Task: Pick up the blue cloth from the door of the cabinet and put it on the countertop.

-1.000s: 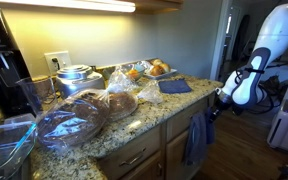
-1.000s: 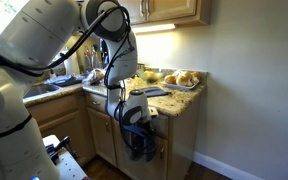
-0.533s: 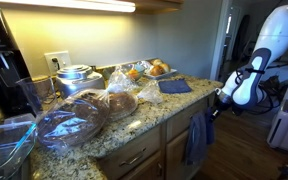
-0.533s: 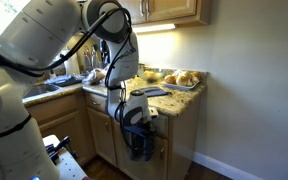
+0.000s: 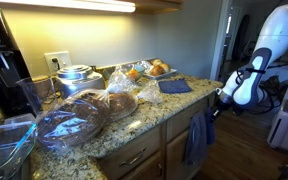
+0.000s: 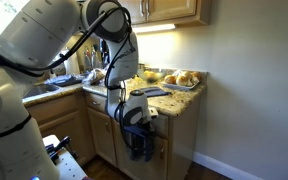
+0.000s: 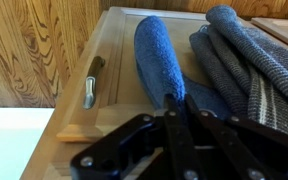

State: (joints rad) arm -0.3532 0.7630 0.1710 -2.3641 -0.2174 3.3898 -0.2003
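Note:
The blue cloth [image 7: 159, 55] hangs folded over the top edge of the light wooden cabinet door [image 7: 114, 60]; it is bright blue and plain. My gripper [image 7: 174, 100] is at the cloth's near end, its two dark fingers drawn together on the fold. In both exterior views the gripper [image 5: 216, 105] [image 6: 139, 124] is at the top of the door, just below the countertop's [image 5: 144, 122] [image 6: 179, 100] edge, with cloth [image 5: 196, 138] hanging beneath it. The speckled granite countertop lies above the door.
Duller slate-blue and striped grey cloths [image 7: 239, 55] hang beside the blue one. A metal bar handle [image 7: 90, 82] is on the cabinet front. A dark blue folded square [image 5: 174, 87], bagged bread [image 5: 79, 118], a tray of rolls [image 5: 154, 69] and a metal pot [image 5: 76, 77] crowd the counter.

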